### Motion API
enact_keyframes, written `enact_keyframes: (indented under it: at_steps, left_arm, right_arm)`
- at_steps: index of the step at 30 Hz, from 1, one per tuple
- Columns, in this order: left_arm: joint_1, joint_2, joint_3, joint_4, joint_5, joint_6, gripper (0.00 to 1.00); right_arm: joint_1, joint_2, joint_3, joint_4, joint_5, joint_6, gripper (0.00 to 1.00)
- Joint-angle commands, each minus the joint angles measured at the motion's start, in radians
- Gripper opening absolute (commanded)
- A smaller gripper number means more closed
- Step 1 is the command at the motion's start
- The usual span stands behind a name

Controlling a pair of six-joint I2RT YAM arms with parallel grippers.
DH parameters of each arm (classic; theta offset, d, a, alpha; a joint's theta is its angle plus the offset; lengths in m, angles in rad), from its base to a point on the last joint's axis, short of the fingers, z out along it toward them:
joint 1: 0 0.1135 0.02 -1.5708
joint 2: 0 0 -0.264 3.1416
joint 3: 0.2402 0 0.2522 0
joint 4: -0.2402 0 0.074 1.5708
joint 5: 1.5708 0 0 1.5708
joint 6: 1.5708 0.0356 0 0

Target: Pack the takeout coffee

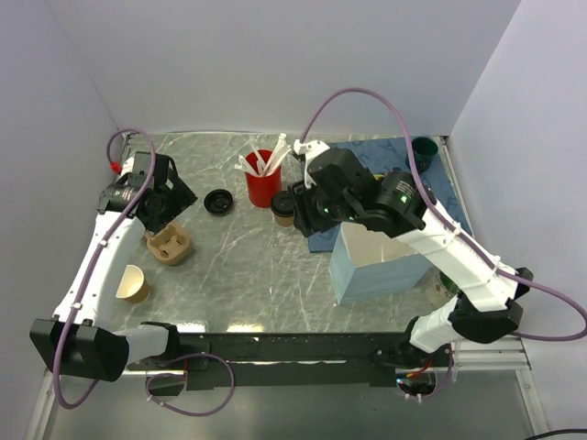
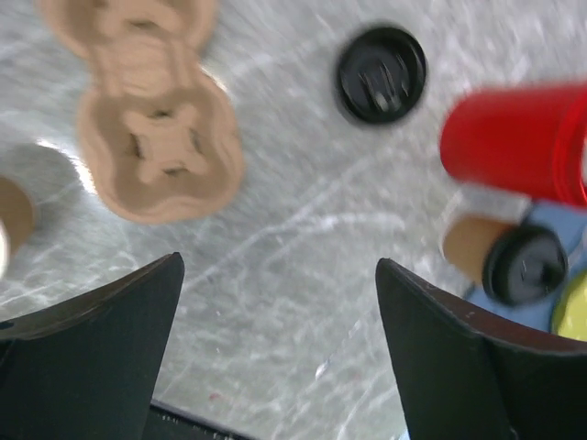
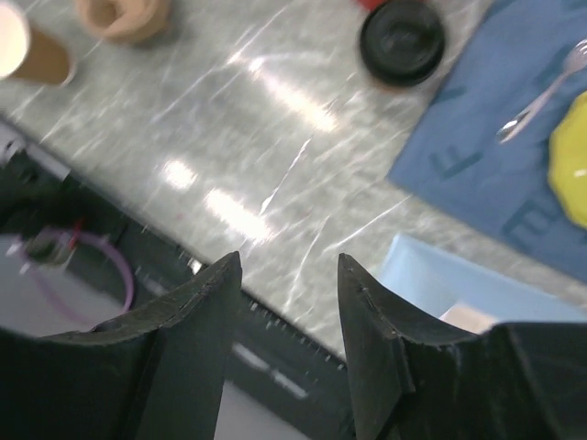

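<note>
The takeout coffee point(image 1: 282, 209), a small brown cup with a black lid, stands just right of the red utensil cup point(image 1: 262, 185). It also shows in the left wrist view, where the takeout coffee point(image 2: 514, 261) is at the right edge. From above the takeout coffee point(image 3: 402, 38) shows its lid, next to the blue cloth. My right gripper point(image 1: 301, 213) hovers close to its right side, and the right gripper point(image 3: 286, 266) is open with only table between the fingers. My left gripper point(image 1: 160, 218) hangs over the table's left part, and the left gripper point(image 2: 275, 266) is wide open and holds nothing.
A moulded paper cup carrier point(image 1: 170, 246) lies below my left gripper, with a lidless brown cup point(image 1: 133, 284) nearer the front. A loose black lid point(image 1: 218, 202) lies left of the red cup. A light blue box point(image 1: 376, 266) stands under the right arm, a blue cloth point(image 1: 367, 156) behind it.
</note>
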Motion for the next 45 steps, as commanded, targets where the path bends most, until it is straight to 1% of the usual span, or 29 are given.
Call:
enact_keyframes:
  at_steps: [1, 2, 3, 5, 6, 7, 9, 11, 14, 17, 18, 21, 23, 27, 31, 32, 39, 45]
  left_arm:
    - [0.034, -0.001, 0.062, -0.019, -0.19, -0.112, 0.9]
    - [0.045, 0.035, 0.075, -0.036, -0.209, -0.126, 0.9]
    - [0.059, 0.057, 0.085, -0.089, -0.219, -0.143, 0.89]
    - [0.093, 0.138, 0.156, -0.17, -0.241, -0.219, 0.87]
    - [0.096, 0.166, 0.183, -0.219, -0.256, -0.262, 0.84]
    - [0.097, 0.189, 0.232, -0.3, -0.269, -0.348, 0.83]
    - [0.097, 0.249, 0.265, -0.324, -0.258, -0.373, 0.84]
    - [0.097, 0.283, 0.274, -0.297, -0.224, -0.349, 0.84]
    - [0.116, 0.31, 0.238, -0.209, -0.154, -0.257, 0.81]
    - [0.129, 0.32, 0.182, -0.174, -0.167, -0.25, 0.75]
    - [0.134, 0.321, 0.17, -0.165, -0.166, -0.231, 0.69]
    - [0.136, 0.344, 0.153, -0.151, -0.195, -0.209, 0.67]
    - [0.134, 0.368, 0.141, -0.146, -0.218, -0.206, 0.68]
    - [0.136, 0.411, 0.121, -0.11, -0.22, -0.172, 0.69]
    - [0.136, 0.448, 0.109, -0.071, -0.206, -0.099, 0.67]
    - [0.158, 0.465, 0.116, -0.079, -0.213, -0.097, 0.66]
    - [0.175, 0.45, 0.122, -0.059, -0.235, -0.057, 0.66]
    - [0.191, 0.461, 0.092, -0.01, -0.184, -0.011, 0.63]
  right_arm:
    - [0.0, -0.059, -0.073, 0.034, -0.123, -0.001, 0.53]
    - [0.001, -0.08, -0.082, 0.039, -0.144, -0.009, 0.53]
    - [0.001, -0.092, -0.088, 0.045, -0.158, -0.019, 0.53]
    - [0.0, -0.134, -0.122, 0.077, -0.175, -0.042, 0.53]
    - [0.001, -0.152, -0.135, 0.089, -0.198, -0.047, 0.53]
    - [0.001, -0.17, -0.155, 0.109, -0.209, -0.056, 0.53]
    - [0.0, -0.247, -0.247, 0.198, -0.221, -0.062, 0.53]
    - [-0.008, -0.308, -0.319, 0.244, -0.232, -0.064, 0.53]
    - [-0.022, -0.345, -0.352, 0.284, -0.239, -0.082, 0.53]
    - [-0.031, -0.346, -0.326, 0.266, -0.238, -0.11, 0.53]
    - [-0.033, -0.342, -0.318, 0.255, -0.235, -0.118, 0.53]
    - [-0.037, -0.347, -0.301, 0.252, -0.23, -0.133, 0.53]
    - [-0.037, -0.356, -0.31, 0.267, -0.241, -0.135, 0.53]
    - [-0.039, -0.355, -0.32, 0.272, -0.261, -0.124, 0.53]
    - [-0.037, -0.346, -0.307, 0.255, -0.258, -0.124, 0.52]
    - [-0.039, -0.346, -0.309, 0.255, -0.253, -0.127, 0.52]
    - [-0.04, -0.329, -0.306, 0.257, -0.242, -0.128, 0.52]
    - [-0.043, -0.318, -0.31, 0.261, -0.241, -0.13, 0.52]
